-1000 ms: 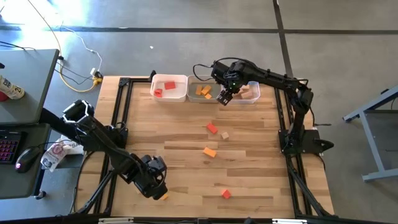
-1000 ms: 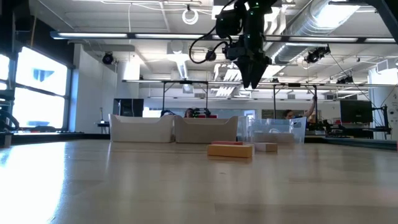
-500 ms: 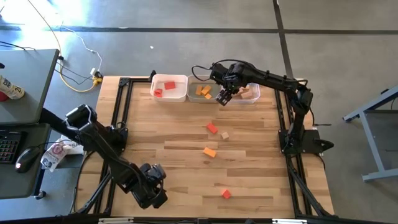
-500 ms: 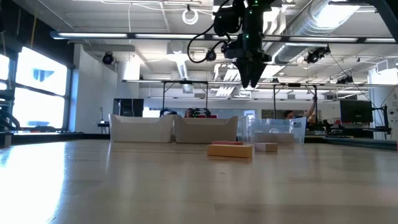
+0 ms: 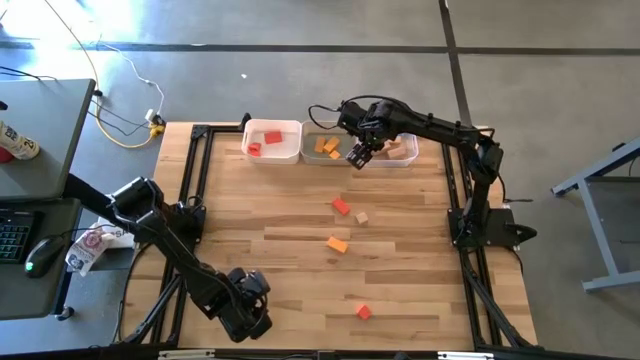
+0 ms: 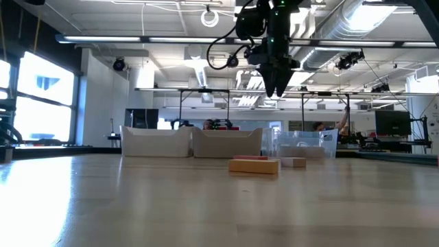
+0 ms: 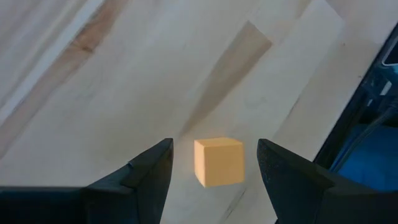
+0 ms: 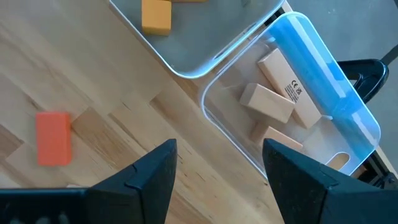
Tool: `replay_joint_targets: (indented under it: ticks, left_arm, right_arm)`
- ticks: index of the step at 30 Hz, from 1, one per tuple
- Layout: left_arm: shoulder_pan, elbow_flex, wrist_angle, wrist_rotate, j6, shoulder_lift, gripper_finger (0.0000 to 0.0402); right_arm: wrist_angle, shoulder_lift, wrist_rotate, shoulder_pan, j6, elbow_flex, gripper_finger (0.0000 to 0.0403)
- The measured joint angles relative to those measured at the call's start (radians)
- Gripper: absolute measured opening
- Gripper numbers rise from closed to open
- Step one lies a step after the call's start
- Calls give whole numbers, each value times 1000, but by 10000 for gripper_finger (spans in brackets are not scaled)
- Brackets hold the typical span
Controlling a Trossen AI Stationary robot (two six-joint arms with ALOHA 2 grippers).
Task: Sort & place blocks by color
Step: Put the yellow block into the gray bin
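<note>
The only writing I can make out is a small printed label with a round mark on one pale bar (image 8: 291, 87) in the clear bin (image 8: 348, 118); the letters are too small to read. That bar lies with its long axis slanting along the bin's length, and a second pale bar (image 8: 266, 102) lies just beside it, angled across, with a third pale piece (image 8: 277, 138) near them.

The right pincer (image 5: 359, 157) hangs above the bench's (image 5: 300, 210) far edge, over the meeting of the grey middle bin (image 5: 322, 148) and the clear bin, its fingers (image 8: 140, 180) spread with nothing between them. In the low view it hangs well above the row of bins. The grey bin holds orange blocks (image 5: 327, 146); the white bin (image 5: 271, 141) at the left of the row holds two red blocks (image 5: 272, 137).

The left pincer (image 5: 252, 322) is down at the near left edge of the bench, fingers (image 7: 143, 177) spread either side of an orange cube (image 7: 218, 162) that sits on the wood between them, untouched, one corner turned toward the wrist camera.

Loose on the bench: a red block (image 5: 341, 206) with a small pale cube (image 5: 361, 217) just beside it, an orange bar (image 5: 337, 244) lying roughly across the bench nearer the middle, and a red cube (image 5: 363, 312) near the front edge. In the right wrist view the red block (image 8: 53, 138) shows as a short bar, lying apart from the bins
</note>
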Motion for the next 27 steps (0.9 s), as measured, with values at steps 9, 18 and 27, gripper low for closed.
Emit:
replay_joint_targets:
  ticks: [9,18,27]
  left_arm:
    - [-10,0,22,-10,-8,4,219]
    - [-19,0,63,17,-34,67,219]
    - [-34,0,91,20,-61,90,219]
  right_arm:
    - [5,0,1,0,-3,0,224]
    - [10,0,0,1,4,0,224]
    - [13,0,0,2,4,0,224]
